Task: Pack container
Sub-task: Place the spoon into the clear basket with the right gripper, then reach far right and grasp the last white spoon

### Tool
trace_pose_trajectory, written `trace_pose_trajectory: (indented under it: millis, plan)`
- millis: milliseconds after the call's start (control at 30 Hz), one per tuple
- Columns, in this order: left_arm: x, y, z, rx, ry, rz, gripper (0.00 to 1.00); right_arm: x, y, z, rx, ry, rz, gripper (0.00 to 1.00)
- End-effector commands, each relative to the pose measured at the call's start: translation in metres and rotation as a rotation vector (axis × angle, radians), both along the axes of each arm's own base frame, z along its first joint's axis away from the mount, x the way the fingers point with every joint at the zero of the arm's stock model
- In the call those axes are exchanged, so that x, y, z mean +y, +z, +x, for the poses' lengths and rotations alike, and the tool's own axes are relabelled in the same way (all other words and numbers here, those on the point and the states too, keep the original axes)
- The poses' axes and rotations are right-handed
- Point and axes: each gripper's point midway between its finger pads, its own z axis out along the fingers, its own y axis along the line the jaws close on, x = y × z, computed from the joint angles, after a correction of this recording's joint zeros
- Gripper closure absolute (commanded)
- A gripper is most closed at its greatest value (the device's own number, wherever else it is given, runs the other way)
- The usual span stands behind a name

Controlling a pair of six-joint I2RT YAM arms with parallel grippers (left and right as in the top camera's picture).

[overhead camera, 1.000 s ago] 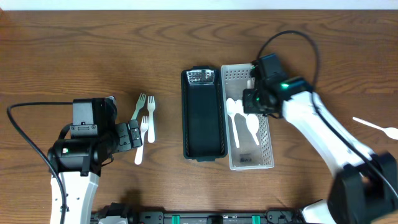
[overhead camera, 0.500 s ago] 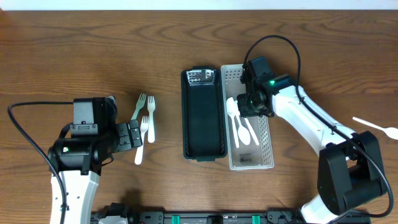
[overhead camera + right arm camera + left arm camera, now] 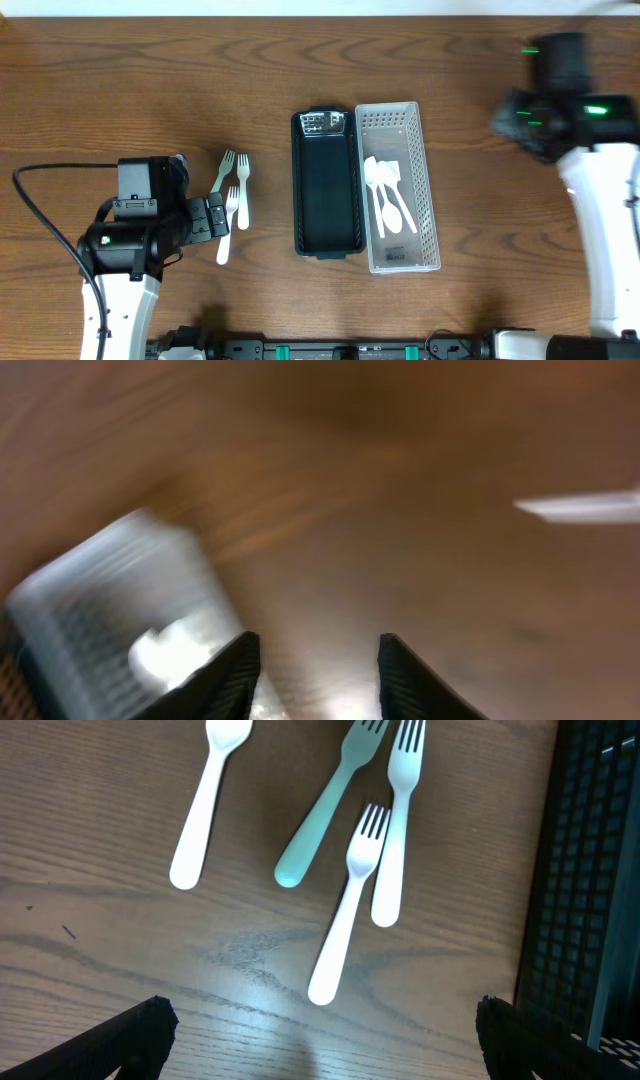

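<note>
A black tray (image 3: 325,190) and a white slotted basket (image 3: 405,120) lie side by side mid-table. Several white spoons (image 3: 386,196) lie in the basket. Left of the tray lie a teal fork (image 3: 222,170) and two white forks (image 3: 241,187). The left wrist view shows the teal fork (image 3: 325,815), the white forks (image 3: 345,910) and a white spoon (image 3: 205,805). My left gripper (image 3: 220,217) (image 3: 325,1040) is open and empty just short of the forks. My right gripper (image 3: 515,118) (image 3: 315,670) is open, empty and blurred, right of the basket (image 3: 110,600).
A blurred white utensil (image 3: 585,507) lies on the wood ahead of my right gripper. The black tray's edge (image 3: 590,880) runs along the right of the left wrist view. The rest is bare brown table.
My right arm has swung away from over the basket to the far right of the table. The spoons stay in the basket. The left arm has not moved.
</note>
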Motion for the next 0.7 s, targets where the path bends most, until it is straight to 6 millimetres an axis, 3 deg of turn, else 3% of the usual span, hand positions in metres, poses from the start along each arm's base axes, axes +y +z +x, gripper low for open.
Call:
trace_pose_trajectory:
  millis: [0, 67, 267, 433, 667]
  plan:
    - [0.0, 0.006, 0.003, -0.014, 0.005, -0.005, 0.02, -0.061, -0.013, -0.021, 0.035, -0.34, 0.055, 0.36]
    - [0.0, 0.006, 0.003, -0.014, 0.005, -0.005, 0.02, -0.091, -0.016, -0.032, 0.04, -0.449, 0.071, 0.23]
    - [0.0, 0.006, 0.003, -0.014, 0.005, -0.005, 0.02, -0.149, -0.032, -0.052, 0.049, -0.667, 0.104, 0.15]
    - [0.0, 0.006, 0.003, -0.014, 0.005, -0.005, 0.02, -0.184, -0.061, -0.06, 0.089, -0.808, 0.153, 0.03]
    - [0.0, 0.006, 0.003, -0.014, 0.005, -0.005, 0.02, -0.218, -0.111, -0.057, 0.142, -0.883, 0.229, 0.01]
